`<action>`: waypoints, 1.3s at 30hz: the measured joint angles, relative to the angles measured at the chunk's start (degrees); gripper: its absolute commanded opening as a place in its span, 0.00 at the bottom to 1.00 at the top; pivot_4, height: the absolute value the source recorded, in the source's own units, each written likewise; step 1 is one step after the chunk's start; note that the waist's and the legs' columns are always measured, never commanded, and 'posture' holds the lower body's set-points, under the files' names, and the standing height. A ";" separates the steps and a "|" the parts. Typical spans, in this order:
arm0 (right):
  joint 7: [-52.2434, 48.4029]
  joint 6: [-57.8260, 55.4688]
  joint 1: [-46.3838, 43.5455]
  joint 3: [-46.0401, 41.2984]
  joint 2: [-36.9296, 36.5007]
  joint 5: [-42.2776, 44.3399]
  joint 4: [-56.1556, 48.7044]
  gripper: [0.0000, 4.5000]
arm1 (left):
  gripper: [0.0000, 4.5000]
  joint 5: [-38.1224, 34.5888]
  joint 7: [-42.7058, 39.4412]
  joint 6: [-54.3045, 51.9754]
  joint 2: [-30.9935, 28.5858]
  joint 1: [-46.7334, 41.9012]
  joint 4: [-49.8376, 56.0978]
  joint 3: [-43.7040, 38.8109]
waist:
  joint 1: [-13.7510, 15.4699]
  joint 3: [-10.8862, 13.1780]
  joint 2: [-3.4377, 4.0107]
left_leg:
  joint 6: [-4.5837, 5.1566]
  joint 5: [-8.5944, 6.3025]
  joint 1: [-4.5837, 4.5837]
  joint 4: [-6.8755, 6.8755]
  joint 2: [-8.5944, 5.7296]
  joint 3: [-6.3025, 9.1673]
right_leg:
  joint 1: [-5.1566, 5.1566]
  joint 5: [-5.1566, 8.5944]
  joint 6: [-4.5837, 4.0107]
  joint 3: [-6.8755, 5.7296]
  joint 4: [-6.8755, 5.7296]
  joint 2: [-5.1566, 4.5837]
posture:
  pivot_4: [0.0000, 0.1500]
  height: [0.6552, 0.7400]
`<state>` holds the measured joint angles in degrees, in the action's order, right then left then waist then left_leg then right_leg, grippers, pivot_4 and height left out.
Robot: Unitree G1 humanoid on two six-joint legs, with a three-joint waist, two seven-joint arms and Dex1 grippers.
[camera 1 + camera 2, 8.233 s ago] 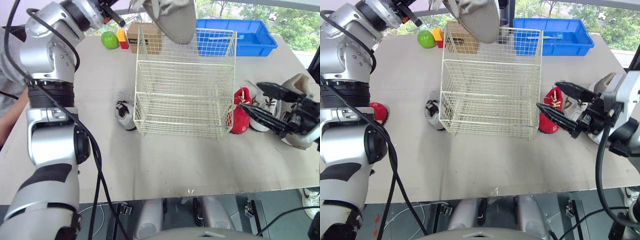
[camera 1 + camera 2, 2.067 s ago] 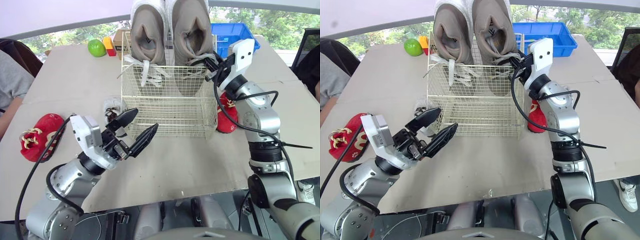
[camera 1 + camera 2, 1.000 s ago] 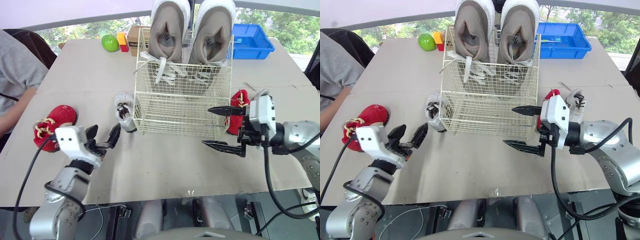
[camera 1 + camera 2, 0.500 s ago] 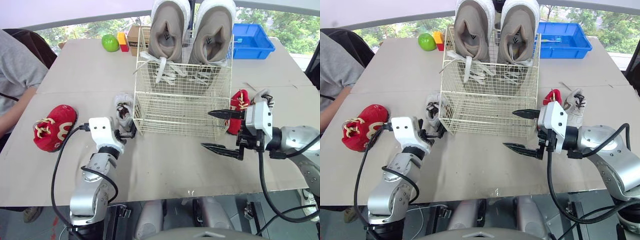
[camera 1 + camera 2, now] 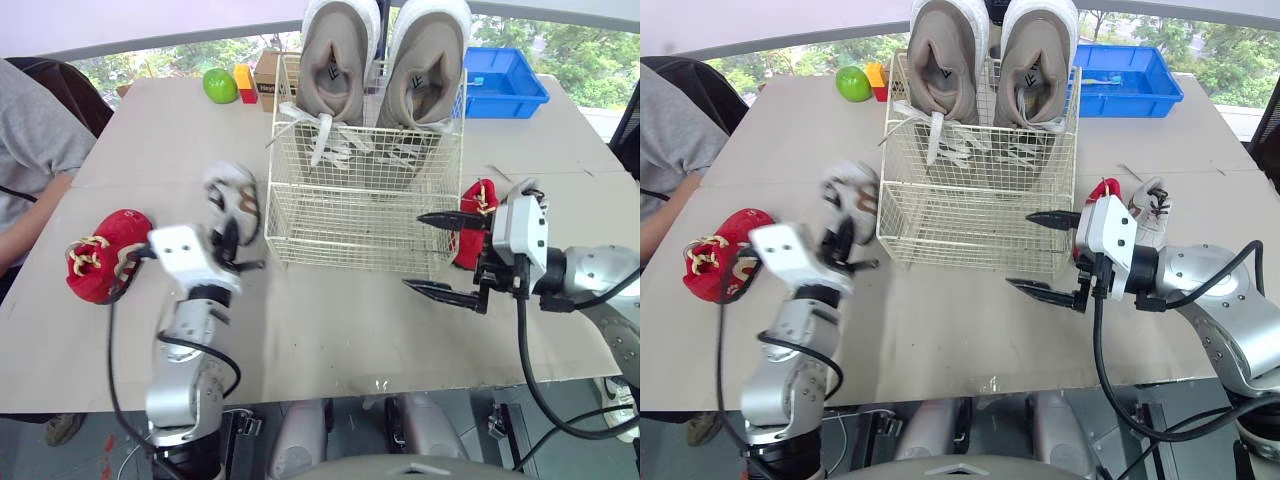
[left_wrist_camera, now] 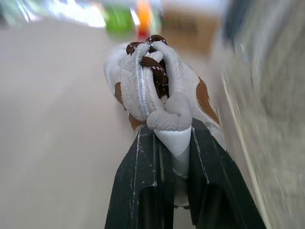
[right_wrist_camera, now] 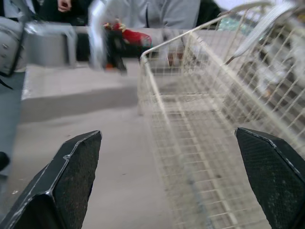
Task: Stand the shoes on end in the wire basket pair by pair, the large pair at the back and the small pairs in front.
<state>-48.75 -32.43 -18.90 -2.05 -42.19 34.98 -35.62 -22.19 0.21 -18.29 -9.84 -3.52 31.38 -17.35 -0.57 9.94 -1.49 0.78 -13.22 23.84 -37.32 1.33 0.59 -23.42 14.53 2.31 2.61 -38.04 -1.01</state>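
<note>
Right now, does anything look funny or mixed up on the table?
The little pairs are split up. One red shoe lies far left of the basket, the other red shoe on its right side. One small white shoe is pinched in the left tool, and the other white shoe lies over on the right.
</note>
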 measured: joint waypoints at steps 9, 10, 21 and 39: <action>1.76 -12.73 -29.18 -0.46 -0.31 13.00 7.40 0.97 | 0.02 -13.54 -31.13 4.37 -20.10 -8.25 5.10 3.36 | -0.20 0.04 0.05 | 0.01 -0.01 0.02 -0.04 -0.03 -0.06 | 0.02 0.00 0.00 -0.02 0.05 -0.06 | 1.00 1.00; 1.04 -13.93 -32.16 0.14 -1.61 12.63 9.19 0.97 | 0.02 -13.24 -36.11 5.99 -22.65 -7.98 3.78 4.24 | -0.17 0.04 0.05 | 0.01 -0.01 0.02 0.02 -0.03 -0.11 | 0.01 0.01 -0.01 -0.08 0.06 -0.05 | 1.00 1.00; -15.78 -14.36 -47.75 17.12 -8.43 0.26 22.88 0.97 | 0.02 -2.45 -62.46 28.79 -28.87 -16.87 -11.71 13.11 | -0.07 0.16 0.20 | 0.03 -0.01 0.15 -0.01 -0.01 -0.32 | -0.11 0.01 -0.01 -0.06 0.11 -0.10 | 1.00 1.00; -33.38 -14.70 -48.94 25.60 -8.51 -11.18 31.34 0.02 | 0.67 -22.26 -56.02 12.68 -32.89 -17.02 -8.59 12.26 | -0.58 0.31 0.37 | 0.06 -0.03 0.18 0.01 0.19 0.11 | -0.23 0.00 0.02 -0.11 -0.04 -0.23 | 1.00 1.00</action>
<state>-82.13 -47.13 -67.84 23.55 -50.70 23.80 -4.28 -44.45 -55.81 -5.62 -42.74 -20.54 22.79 -5.09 -1.15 10.25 -1.12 0.83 -13.25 24.01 -37.31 1.52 0.69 -23.64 14.53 2.33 2.50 -38.08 -1.24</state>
